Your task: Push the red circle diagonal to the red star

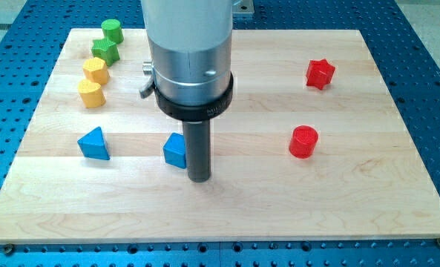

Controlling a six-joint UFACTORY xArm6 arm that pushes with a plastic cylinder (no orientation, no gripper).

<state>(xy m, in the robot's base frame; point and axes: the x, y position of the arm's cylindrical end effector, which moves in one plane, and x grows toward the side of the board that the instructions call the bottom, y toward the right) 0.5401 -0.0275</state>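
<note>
The red circle [303, 142] sits at 6 o'clock from the red star [320, 73]. It looks light, hard and slidy; push its side low. My tip [198, 179], gripping nothing, touches a blue block [175, 150], close at 9 o'clock

The arm comes down from the top of the frame, a little left of centre, as a broad pale grey cylinder. Below it sits a metal band with a small lever on the view's left, then a black collar. From the collar a straight dark rod hangs upright, and my tip [198, 179] rests low in the frame, left of centre.
</note>
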